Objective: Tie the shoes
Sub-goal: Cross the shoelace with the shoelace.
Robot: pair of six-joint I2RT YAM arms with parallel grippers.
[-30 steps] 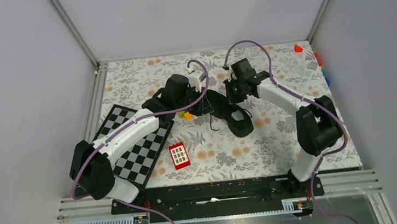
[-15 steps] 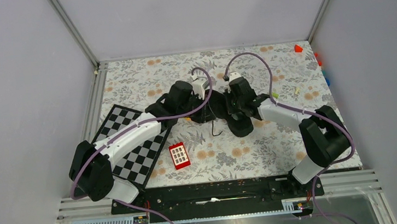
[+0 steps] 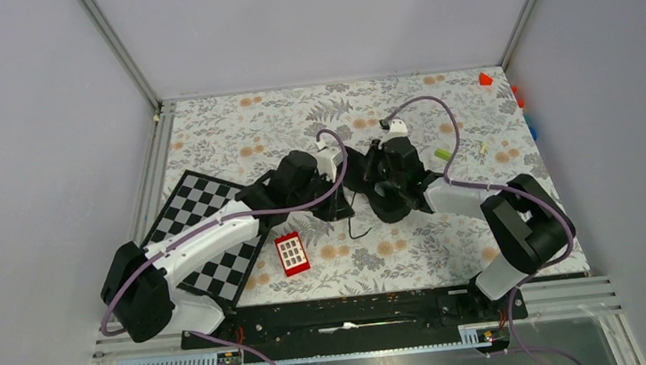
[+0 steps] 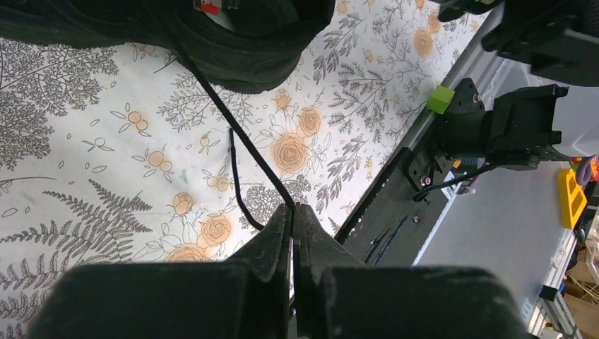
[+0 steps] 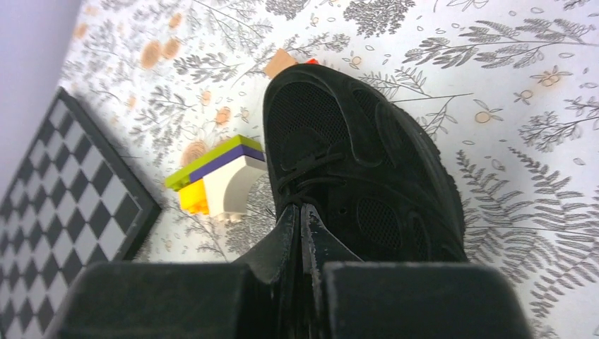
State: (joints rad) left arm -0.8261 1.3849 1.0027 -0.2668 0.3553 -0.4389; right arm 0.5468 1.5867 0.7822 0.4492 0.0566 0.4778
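The black shoe (image 5: pixel 367 162) lies on the flowered mat, its toe pointing away in the right wrist view; from above, the shoe (image 3: pixel 390 205) is half hidden under both arms. My left gripper (image 4: pixel 292 206) is shut on a thin black lace (image 4: pixel 226 106) that runs taut from the shoe (image 4: pixel 233 42) to its fingertips, and the lace's loose end curls on the mat beside it. My right gripper (image 5: pixel 301 207) is shut at the laces on the shoe's upper, pinching a strand. From above, the left gripper (image 3: pixel 343 209) sits just left of the shoe and the right gripper (image 3: pixel 373 185) over it.
A stack of green, purple, yellow and white blocks (image 5: pixel 219 176) sits against the shoe's left side. The checkerboard (image 3: pixel 209 238) lies at the left and a red keypad block (image 3: pixel 291 253) near the front. The black base rail (image 4: pixel 395 205), with a green cube (image 4: pixel 443 99), lies along the front edge.
The left gripper has come toward the near edge. The left one has pulled its lace out taut; the right one has turned at the shoe.
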